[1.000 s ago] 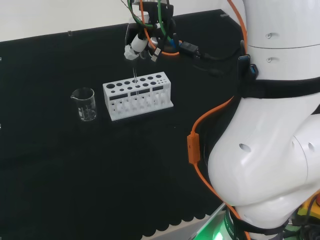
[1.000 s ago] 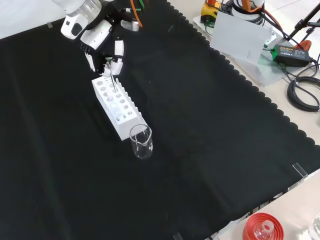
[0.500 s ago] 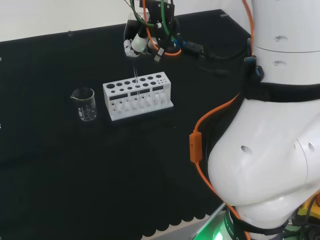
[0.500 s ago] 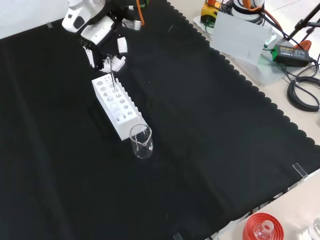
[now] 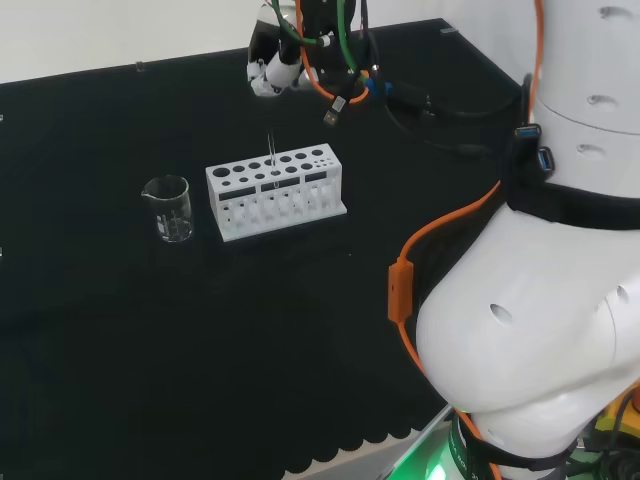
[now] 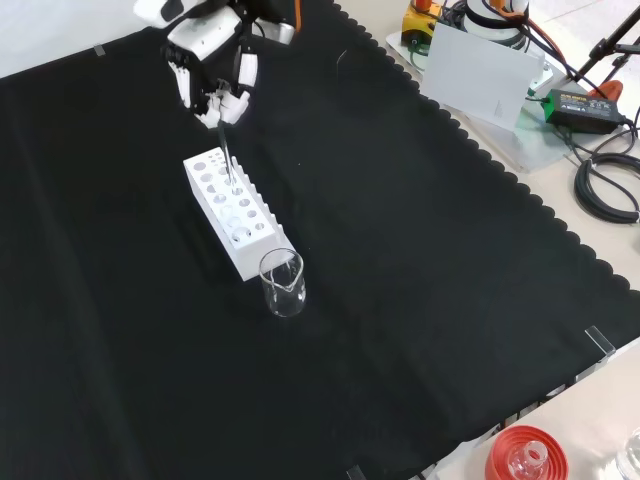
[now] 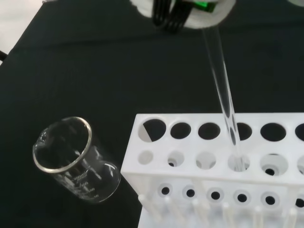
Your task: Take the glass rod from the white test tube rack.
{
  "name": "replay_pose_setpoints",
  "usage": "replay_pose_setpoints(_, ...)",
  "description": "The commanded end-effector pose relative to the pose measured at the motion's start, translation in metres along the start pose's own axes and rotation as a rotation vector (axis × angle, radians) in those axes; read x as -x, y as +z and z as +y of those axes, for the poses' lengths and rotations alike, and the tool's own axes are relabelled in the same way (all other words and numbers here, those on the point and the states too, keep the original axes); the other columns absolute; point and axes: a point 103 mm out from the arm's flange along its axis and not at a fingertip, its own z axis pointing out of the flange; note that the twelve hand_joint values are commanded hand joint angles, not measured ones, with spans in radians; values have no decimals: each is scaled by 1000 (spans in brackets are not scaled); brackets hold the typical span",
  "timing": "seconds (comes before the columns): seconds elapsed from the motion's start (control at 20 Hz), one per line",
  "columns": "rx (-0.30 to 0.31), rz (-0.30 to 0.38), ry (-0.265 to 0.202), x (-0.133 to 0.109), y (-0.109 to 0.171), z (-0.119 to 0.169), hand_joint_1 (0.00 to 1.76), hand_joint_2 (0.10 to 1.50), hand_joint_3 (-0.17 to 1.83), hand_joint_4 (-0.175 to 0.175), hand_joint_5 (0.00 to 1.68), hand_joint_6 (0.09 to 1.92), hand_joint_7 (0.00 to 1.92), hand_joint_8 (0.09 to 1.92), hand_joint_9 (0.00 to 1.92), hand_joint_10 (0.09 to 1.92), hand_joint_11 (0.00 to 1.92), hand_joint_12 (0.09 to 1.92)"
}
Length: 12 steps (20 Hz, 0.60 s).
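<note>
Glass rod [image 7: 222, 90] hangs from the hand [image 6: 212, 75], tip inside rack [image 6: 240, 225].

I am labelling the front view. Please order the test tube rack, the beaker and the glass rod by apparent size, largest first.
1. White test tube rack, clearly largest.
2. and 3. Beaker and glass rod: unsure; the beaker is wider, the thin rod looks about as long.

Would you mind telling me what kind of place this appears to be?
Probably a laboratory bench for robot trials: a white test tube rack, a glass beaker, a glass rod and a black cloth.
</note>
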Motion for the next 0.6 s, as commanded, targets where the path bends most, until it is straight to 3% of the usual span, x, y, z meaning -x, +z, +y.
replay_pose_setpoints(0.05,18,-13,24,-2,-10,-13,1295,888,396,-175,996,770,1144,1093,1708,617,1597,691)
replay_pose_setpoints(0.6,48,-12,19,-15,-33,-33,1297,889,383,-175,1010,745,1154,1073,1719,599,1597,691)
